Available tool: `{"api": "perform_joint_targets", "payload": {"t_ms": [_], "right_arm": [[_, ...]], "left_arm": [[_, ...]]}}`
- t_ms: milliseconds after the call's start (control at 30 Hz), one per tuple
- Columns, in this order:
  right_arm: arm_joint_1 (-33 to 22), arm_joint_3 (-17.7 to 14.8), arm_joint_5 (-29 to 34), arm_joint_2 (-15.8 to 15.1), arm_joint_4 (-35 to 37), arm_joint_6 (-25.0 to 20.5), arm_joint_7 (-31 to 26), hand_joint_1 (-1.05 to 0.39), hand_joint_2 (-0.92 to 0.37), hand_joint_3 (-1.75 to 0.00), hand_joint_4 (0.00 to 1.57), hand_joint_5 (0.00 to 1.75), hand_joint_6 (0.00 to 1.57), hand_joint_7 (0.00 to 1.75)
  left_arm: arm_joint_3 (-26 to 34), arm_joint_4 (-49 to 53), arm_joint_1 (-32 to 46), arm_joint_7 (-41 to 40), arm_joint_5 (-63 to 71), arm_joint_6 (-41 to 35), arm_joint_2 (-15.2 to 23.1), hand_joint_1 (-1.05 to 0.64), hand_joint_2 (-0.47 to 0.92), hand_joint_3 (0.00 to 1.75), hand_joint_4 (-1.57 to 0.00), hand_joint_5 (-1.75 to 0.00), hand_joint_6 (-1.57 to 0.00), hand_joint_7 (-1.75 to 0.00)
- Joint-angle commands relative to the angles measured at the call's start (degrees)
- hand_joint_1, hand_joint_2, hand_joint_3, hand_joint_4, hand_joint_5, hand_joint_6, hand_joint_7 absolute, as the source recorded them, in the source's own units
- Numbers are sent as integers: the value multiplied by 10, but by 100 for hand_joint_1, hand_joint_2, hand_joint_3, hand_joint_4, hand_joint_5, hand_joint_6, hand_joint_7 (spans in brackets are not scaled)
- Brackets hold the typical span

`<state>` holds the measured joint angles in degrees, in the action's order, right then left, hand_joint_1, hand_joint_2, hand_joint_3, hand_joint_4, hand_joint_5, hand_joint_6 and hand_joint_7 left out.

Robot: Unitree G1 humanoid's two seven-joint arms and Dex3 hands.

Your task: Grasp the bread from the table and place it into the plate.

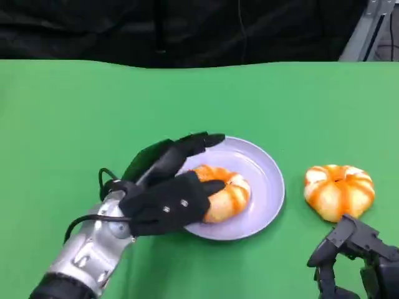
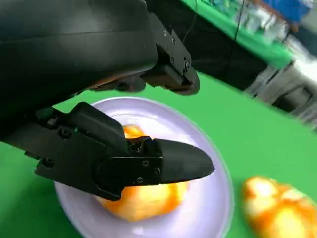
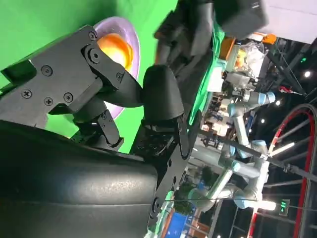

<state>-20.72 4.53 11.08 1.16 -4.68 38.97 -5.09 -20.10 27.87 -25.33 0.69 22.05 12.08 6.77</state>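
An orange-and-white round bread (image 1: 229, 194) lies on the lavender plate (image 1: 265, 168) in the middle of the green table. My left hand (image 1: 168, 193) hovers over the plate's near-left side, its thumb across the bread and its fingers stretched above the plate's far-left rim, apart from the bread. The left wrist view has the bread (image 2: 143, 201) under the thumb of that hand (image 2: 104, 144), with bare plate (image 2: 208, 198) between bread and fingers. A second bread (image 1: 338, 190) sits on the table right of the plate. My right hand (image 1: 355, 255) rests just before it, holding nothing.
The green table (image 1: 75, 106) ends at a black backdrop at the far edge. The right wrist view, past my right hand (image 3: 99, 124), takes in the plate (image 3: 130, 29) with its bread (image 3: 116, 49) and, far off, other robot arms in a workshop.
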Motion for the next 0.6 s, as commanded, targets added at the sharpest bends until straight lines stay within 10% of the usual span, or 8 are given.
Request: {"api": "perform_joint_targets", "payload": {"t_ms": [33, 267, 367, 533, 600], "right_arm": [[-2, -4, -1, -2, -1, 3, -4, -13, -49, -125, 85, 175, 75, 153], [-12, -1, -2, -1, -18, -13, -3, -12, -50, -124, 83, 175, 75, 153], [-11, -1, -3, -1, -18, -14, -2, -11, -50, -124, 83, 175, 75, 153], [-6, -2, -7, -3, -10, -4, -1, -11, -50, -125, 84, 175, 74, 153], [-8, -2, -11, -5, -12, -6, 2, -11, -49, -125, 83, 175, 74, 153]], "left_arm": [[46, -70, 43, 62, -84, -8, 9, -66, 92, 28, -68, -16, -61, -5], [129, -219, 113, 149, -262, -130, 1, -33, 92, 18, -91, -25, -78, -10], [167, -298, 135, 171, -367, -254, -10, -20, 92, 23, -64, -79, -81, -5], [225, -408, 179, 170, -485, -396, 0, -13, 92, 31, -41, -110, -77, -1], [250, -469, 218, 166, -526, -441, 13, 11, 70, 103, -44, -108, -82, -4]]}}
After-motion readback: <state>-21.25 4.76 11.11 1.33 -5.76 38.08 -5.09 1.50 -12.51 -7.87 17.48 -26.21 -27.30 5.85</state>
